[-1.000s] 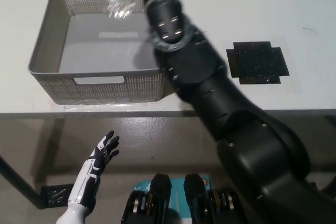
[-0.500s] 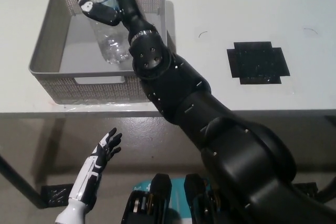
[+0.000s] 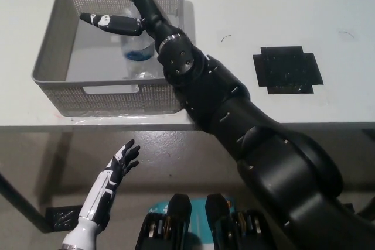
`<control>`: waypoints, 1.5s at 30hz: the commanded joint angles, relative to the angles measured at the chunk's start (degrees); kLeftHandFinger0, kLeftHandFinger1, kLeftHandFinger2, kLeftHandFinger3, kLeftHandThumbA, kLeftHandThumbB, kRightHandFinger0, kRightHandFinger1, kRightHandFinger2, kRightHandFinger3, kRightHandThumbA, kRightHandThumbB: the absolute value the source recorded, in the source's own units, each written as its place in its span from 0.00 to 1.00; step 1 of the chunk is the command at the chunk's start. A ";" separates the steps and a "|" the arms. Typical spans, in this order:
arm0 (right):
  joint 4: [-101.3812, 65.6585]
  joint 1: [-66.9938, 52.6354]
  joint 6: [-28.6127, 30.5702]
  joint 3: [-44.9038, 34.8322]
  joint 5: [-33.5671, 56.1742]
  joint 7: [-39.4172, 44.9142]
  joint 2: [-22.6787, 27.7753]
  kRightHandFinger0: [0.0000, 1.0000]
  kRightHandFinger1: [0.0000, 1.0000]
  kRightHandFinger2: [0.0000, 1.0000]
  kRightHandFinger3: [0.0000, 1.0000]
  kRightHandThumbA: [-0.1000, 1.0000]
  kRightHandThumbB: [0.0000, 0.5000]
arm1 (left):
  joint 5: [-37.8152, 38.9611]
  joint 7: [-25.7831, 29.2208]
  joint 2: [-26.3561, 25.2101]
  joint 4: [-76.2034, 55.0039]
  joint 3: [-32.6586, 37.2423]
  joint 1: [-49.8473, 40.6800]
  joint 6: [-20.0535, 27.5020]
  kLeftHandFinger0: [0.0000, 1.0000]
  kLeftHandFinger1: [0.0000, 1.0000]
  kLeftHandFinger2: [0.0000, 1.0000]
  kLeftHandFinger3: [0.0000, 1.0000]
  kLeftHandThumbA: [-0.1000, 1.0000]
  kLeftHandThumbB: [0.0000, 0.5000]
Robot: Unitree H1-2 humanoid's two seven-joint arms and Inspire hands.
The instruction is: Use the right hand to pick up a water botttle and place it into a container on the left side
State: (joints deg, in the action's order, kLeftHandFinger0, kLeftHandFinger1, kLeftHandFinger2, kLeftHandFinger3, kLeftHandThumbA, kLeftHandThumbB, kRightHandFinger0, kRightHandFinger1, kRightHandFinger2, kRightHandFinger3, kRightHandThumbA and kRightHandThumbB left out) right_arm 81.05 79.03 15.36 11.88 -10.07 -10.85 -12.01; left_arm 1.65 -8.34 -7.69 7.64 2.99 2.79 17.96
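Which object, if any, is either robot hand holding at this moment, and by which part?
Nothing is held. The right hand is open above the basket, the water bottle standing free inside. The left hand is open below the table.

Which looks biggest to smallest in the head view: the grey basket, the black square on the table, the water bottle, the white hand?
1. grey basket
2. black square
3. white left hand and water bottle: unsure. They look alike here, the bottle is seen from above, and the hand hangs below the table.
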 commanded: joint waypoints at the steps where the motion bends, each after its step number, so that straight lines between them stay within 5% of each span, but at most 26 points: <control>1: -1.73 2.30 2.64 0.58 -1.00 1.14 0.57 1.00 1.00 1.00 1.00 1.00 1.00 | -0.15 -1.07 -0.84 -1.40 0.37 0.60 1.04 1.00 1.00 1.00 1.00 1.00 0.45; 16: -17.21 1.03 6.02 -2.82 1.27 3.59 5.40 1.00 1.00 1.00 1.00 1.00 1.00 | -0.74 -1.36 -0.97 -1.41 0.38 0.62 0.68 1.00 1.00 1.00 1.00 1.00 0.47; 19: -49.86 -7.76 -2.46 -4.49 2.27 7.63 11.13 1.00 1.00 1.00 1.00 1.00 1.00 | -0.49 -1.93 -1.44 -0.17 0.48 0.88 2.27 1.00 1.00 1.00 1.00 1.00 0.46; 23: -54.72 -9.10 -4.84 -4.71 1.73 7.60 11.79 1.00 1.00 1.00 1.00 1.00 1.00 | -0.43 -1.96 -1.44 0.09 0.46 0.94 2.54 1.00 1.00 1.00 1.00 1.00 0.46; 25: -76.26 -16.78 -8.52 -8.35 6.76 10.09 16.98 1.00 1.00 1.00 1.00 1.00 1.00 | -0.28 -2.01 -1.53 -0.63 0.40 0.55 1.30 1.00 1.00 1.00 1.00 1.00 0.43; 35: -97.47 -32.63 -12.08 -9.93 12.00 12.60 22.82 1.00 1.00 1.00 1.00 0.95 1.00 | -0.17 -1.65 -1.19 -0.93 0.21 -0.15 -0.20 1.00 1.00 1.00 1.00 1.00 0.40; 45: -102.04 -56.33 -5.88 -7.00 9.43 10.15 21.92 1.00 1.00 1.00 1.00 1.00 1.00 | 0.25 -1.47 -1.11 -0.63 -0.13 -1.12 -0.26 1.00 1.00 1.00 1.00 1.00 0.41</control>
State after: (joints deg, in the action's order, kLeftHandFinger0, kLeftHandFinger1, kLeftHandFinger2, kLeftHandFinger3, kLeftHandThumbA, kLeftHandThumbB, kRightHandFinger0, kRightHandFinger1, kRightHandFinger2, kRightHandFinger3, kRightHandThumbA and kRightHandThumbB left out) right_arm 10.86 35.05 11.11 7.22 -7.88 -5.13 5.63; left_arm 1.37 -9.00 -7.70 8.52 3.09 2.36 17.18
